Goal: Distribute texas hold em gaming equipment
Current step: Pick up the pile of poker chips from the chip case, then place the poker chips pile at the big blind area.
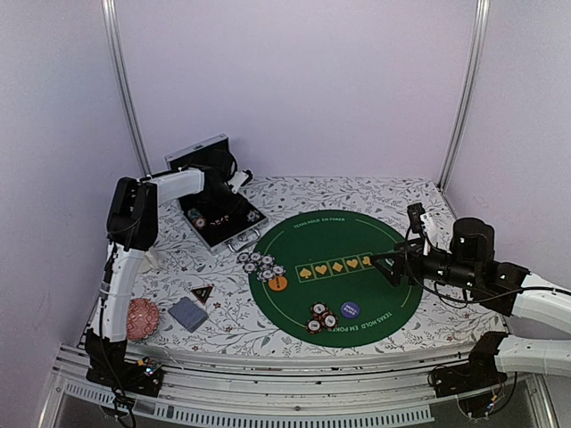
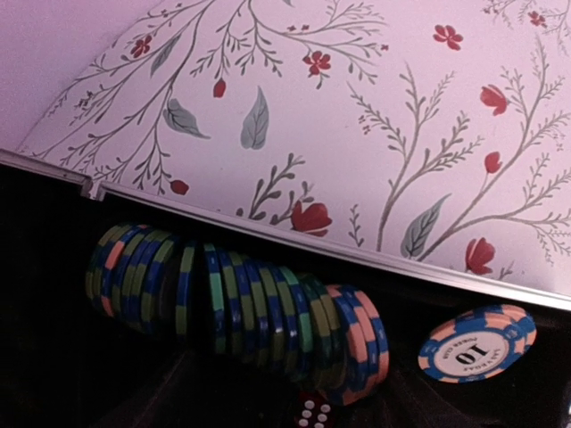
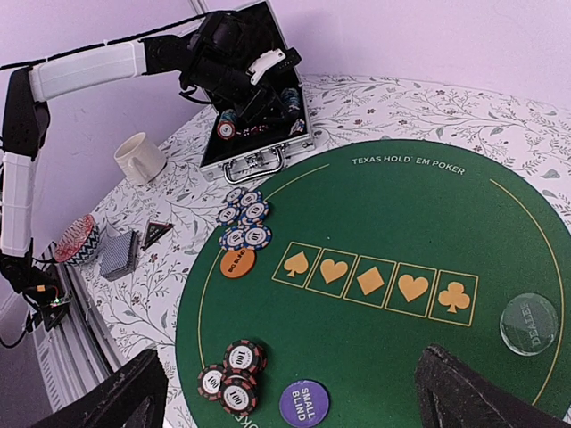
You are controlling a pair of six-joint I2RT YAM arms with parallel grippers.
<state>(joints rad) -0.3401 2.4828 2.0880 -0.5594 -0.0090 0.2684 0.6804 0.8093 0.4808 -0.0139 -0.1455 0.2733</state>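
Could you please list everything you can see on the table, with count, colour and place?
Mat: one, green, centre.
Case: one, silver, open, far left.
Cased chips: a row, blue-green-orange, in case.
Left chips: about six, blue-white, mat's left edge.
Near chips: three piles, red-black, mat's near edge.
Orange button, purple button, clear button: one each, on mat.
Cards: one deck, blue-grey, left of mat.
Marker: one, black, beside cards.
Round object: one, red patterned, near-left.
Mug: one, cream, left of case.
Left gripper: in case.
Right gripper: open, over mat's right side.
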